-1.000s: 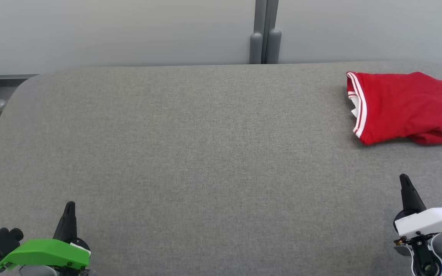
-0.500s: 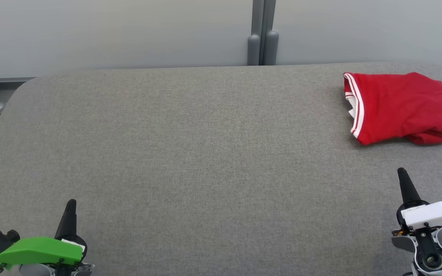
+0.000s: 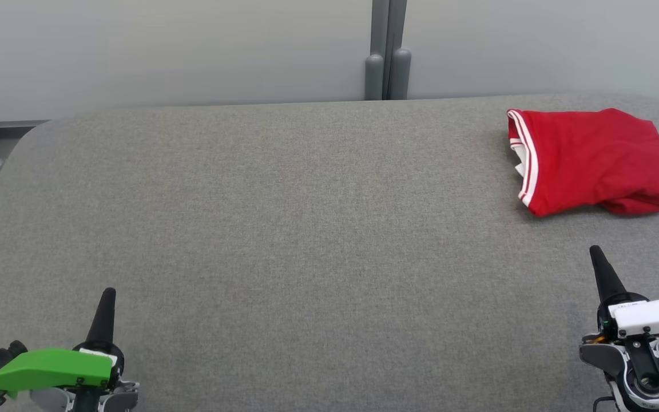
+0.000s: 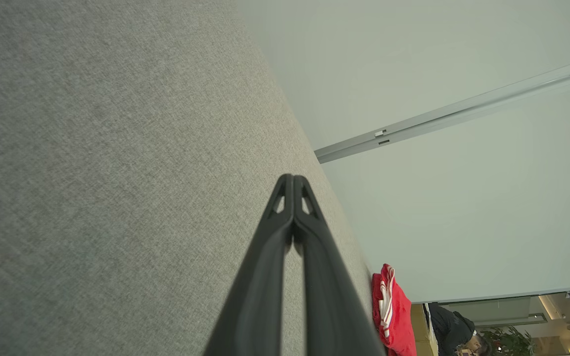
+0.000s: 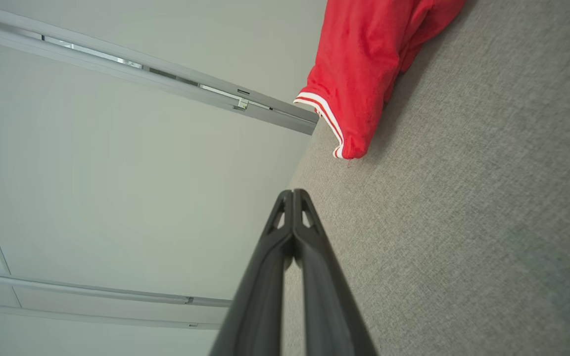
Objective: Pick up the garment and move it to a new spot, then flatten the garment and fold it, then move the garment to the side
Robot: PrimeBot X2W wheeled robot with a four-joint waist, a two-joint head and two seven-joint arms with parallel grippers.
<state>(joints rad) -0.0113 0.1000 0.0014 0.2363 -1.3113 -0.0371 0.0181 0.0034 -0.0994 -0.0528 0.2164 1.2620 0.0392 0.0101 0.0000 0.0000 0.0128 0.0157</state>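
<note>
The left gripper point(image 3: 108, 294) is hanging over the table point(image 3: 306, 240) at 7 o'clock in the head view, and its fingers are pressing together on nothing. The right gripper point(image 3: 595, 252) is hanging at 4 o'clock, its fingers also together and empty, pointing toward 12. The garment point(image 3: 592, 160), red with white stripes, is lying folded at 2 o'clock near the far right corner, apart from the right gripper. A wall point(image 3: 163, 51) is standing behind the table.

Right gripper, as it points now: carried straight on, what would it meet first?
Probably the red garment, near its striped hem corner. The right gripper aims about there, though depth is unclear and it might slip just past.
</note>
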